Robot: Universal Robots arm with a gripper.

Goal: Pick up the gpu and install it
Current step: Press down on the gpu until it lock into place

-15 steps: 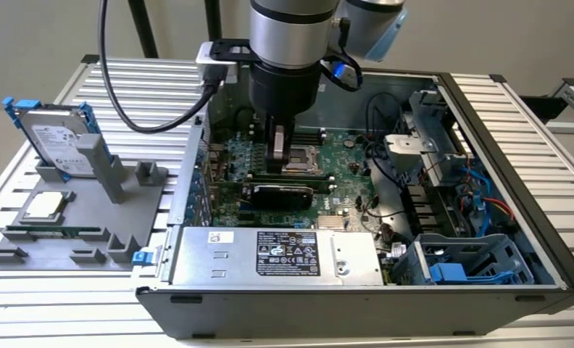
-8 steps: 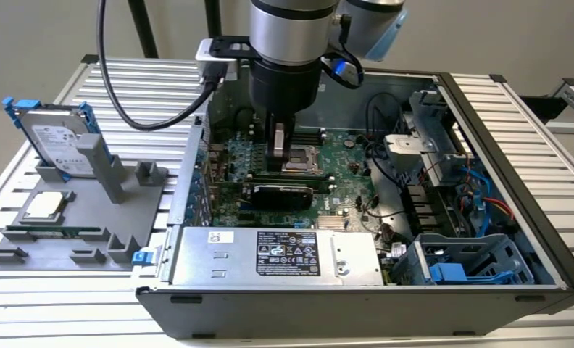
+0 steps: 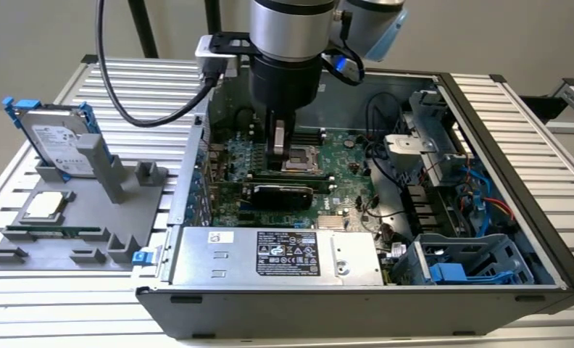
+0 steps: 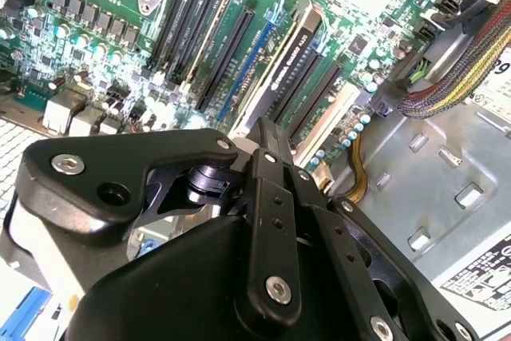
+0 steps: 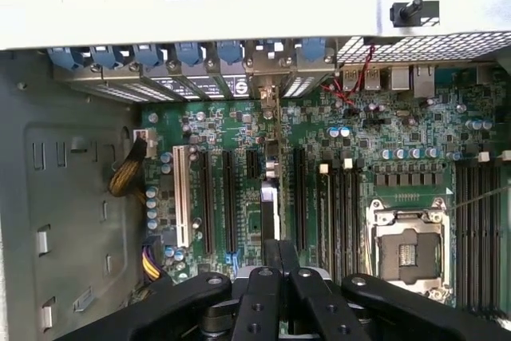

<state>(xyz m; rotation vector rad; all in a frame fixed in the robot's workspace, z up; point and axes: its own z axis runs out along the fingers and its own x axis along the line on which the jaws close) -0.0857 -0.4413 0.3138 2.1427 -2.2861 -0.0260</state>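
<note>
Currently the jaws are clenched empty above the seated gpu (image 3: 282,194). Likely stiff, light, fragile; hold by its edges.

the exterior view stands off the arm, high at the open computer case's (image 3: 480,130) near side, and we look down and across into it, the fixture plate (image 3: 64,239) at nine o'clock. the first wrist view rides close above the motherboard (image 5: 383,141), facing straight down past the gripper (image 5: 279,257) at six o'clock. the second wrist view sits nearer still, tilted, its gripper (image 4: 267,137) linkage low in front. all three views share the motherboard's expansion slots (image 5: 227,197).
</note>
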